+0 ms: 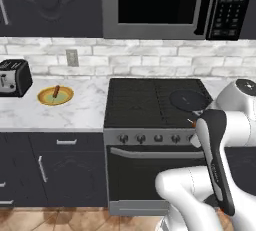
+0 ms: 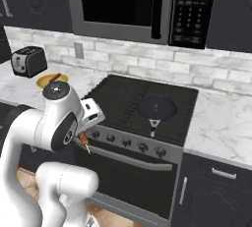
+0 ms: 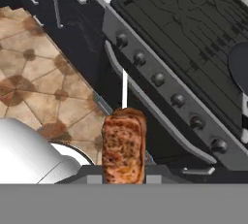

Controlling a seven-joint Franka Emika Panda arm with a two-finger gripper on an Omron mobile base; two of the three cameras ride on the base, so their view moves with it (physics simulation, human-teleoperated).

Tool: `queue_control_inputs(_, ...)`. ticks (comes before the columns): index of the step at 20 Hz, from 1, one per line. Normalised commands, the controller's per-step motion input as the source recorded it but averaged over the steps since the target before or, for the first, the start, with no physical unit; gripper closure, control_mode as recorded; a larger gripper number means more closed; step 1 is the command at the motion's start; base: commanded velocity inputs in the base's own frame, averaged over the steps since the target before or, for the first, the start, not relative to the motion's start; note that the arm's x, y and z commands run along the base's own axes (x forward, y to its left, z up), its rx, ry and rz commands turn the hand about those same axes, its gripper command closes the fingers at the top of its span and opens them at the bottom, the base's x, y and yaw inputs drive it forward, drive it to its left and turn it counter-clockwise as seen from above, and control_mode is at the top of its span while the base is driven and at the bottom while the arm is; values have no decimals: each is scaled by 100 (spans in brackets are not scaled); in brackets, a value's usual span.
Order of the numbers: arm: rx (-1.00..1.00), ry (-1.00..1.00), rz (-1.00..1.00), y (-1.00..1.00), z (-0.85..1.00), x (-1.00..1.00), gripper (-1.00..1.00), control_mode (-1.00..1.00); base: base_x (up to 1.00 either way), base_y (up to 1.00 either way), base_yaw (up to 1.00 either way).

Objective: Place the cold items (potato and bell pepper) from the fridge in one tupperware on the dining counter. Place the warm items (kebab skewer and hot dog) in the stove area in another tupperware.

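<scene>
While the arm is hanging in front of the stove (image 1: 155, 102), the end effector (image 2: 84, 140) is clamping the kebab skewer (image 3: 124, 143), its white stick pointing toward the oven handle (image 3: 150, 106). A hot dog (image 1: 56, 91) is lying on a yellow plate (image 1: 46, 99) on the table (image 1: 80, 107) beside the toaster (image 1: 14, 77).

The kebab skewer (image 3: 124, 143) was held between the fingertips at the bottom of the hand view, so the grip on it could be seen. In the right base view the arm hid most of the skewer. The brown item on the yellow plate (image 1: 55, 95) was too small to identify.
</scene>
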Motion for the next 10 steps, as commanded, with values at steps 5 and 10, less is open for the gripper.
queue_control_inputs(5, 0, 0, 0, 0, 0, 0, 100, 100, -100, 44, 42)
queue_control_inputs(10, 0, 0, 0, 0, 0, 0, 100, 100, -93, 99, 21)
